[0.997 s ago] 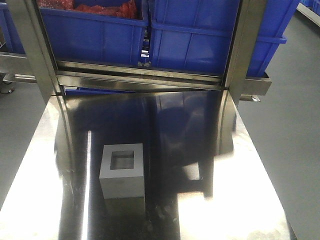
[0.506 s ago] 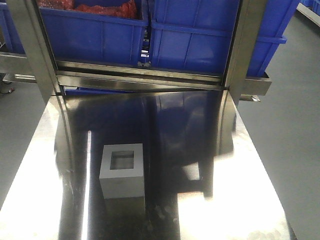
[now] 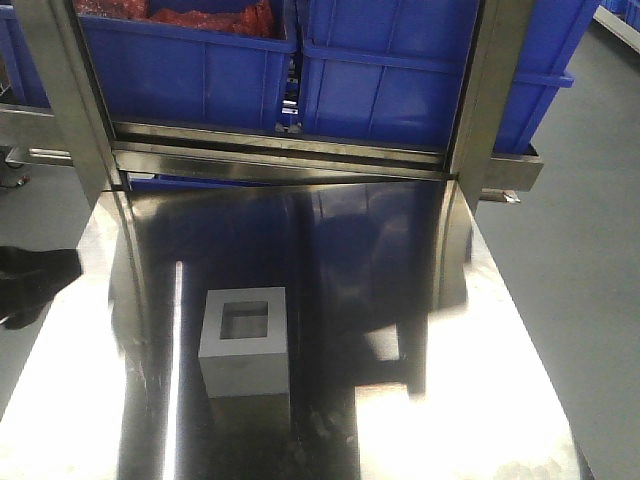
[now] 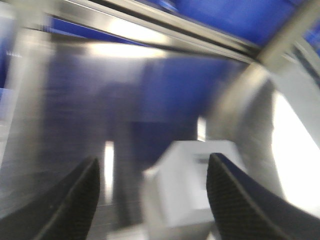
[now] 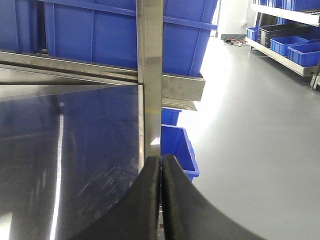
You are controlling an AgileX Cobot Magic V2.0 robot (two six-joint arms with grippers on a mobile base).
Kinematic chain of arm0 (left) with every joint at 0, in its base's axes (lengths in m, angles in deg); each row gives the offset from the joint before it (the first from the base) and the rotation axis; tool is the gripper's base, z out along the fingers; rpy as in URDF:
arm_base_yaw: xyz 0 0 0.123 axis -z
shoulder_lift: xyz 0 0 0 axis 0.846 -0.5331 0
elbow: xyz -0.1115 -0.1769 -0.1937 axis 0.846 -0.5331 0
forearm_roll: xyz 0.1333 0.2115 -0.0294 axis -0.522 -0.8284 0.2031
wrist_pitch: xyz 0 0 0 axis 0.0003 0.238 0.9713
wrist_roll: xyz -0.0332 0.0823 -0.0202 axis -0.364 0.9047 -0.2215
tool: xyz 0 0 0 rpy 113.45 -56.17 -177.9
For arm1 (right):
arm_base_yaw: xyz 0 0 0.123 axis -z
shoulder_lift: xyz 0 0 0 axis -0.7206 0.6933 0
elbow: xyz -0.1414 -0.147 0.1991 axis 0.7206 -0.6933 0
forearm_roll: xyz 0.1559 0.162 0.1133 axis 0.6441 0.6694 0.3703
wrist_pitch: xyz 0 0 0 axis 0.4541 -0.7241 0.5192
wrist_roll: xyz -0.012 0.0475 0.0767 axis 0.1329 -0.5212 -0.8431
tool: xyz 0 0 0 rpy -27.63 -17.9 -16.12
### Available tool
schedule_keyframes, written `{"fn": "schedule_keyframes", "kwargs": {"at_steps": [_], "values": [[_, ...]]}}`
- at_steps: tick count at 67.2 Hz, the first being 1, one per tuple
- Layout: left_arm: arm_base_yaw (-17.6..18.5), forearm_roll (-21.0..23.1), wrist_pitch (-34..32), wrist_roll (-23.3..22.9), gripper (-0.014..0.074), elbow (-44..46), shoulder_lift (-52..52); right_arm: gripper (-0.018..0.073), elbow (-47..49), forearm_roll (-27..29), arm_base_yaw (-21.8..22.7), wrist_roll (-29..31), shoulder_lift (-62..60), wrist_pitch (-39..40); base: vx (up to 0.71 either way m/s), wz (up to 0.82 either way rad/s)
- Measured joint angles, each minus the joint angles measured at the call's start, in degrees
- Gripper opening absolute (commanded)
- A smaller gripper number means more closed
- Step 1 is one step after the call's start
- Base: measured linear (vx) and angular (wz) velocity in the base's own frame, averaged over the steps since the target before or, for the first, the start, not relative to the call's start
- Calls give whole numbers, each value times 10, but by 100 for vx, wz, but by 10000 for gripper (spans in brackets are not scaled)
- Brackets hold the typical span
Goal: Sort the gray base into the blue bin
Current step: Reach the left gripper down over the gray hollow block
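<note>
Since the earlier frame, the left arm (image 3: 35,283) has entered the front view as a dark shape at the left edge of the steel table (image 3: 500,420); the gray base (image 3: 245,340) has not shifted. The base sits on the near left half of the table, recess facing up, with bare tabletop on all sides and well clear of both table edges. The left wrist view is blurred by motion. It shows the left gripper (image 4: 154,167) with fingers spread apart, the base between and ahead of them, not touched. The right gripper (image 5: 161,170) has its fingers pressed together, holding nothing, at the right table edge beside a steel upright (image 5: 150,75), with open gray floor (image 5: 250,150) to its right. Behind the table, on a raised shelf, a blue bin (image 3: 190,75) holds red material (image 3: 215,15). A second blue bin (image 3: 400,85) stands just beside it, its contents hidden.
</note>
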Motion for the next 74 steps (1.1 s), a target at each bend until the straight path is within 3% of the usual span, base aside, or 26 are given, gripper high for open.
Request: {"fn": "schedule_keyframes", "kwargs": {"at_steps": [4,10,24,35,45,53,60,74], "values": [[22,40,6,44,449,22,-44,-5,0,0,0,0,0,0,0,0],[54,62,14,75,449,57,-108,-5,0,0,0,0,0,0,0,0],[132,32,20,71,449,140,-241,-5,0,0,0,-3,0,0,0,0],[177,-65,30,-20,449,195,-311,-5,0,0,0,0,0,0,0,0],[198,-191,56,-161,449,224,-348,-5,0,0,0,0,0,0,0,0],[209,-269,74,-239,449,229,-365,-5,0,0,0,-3,0,0,0,0],[211,-304,87,-275,449,229,-375,-5,0,0,0,-3,0,0,0,0],[212,-313,90,-307,449,229,-389,-5,0,0,0,-3,0,0,0,0]]}}
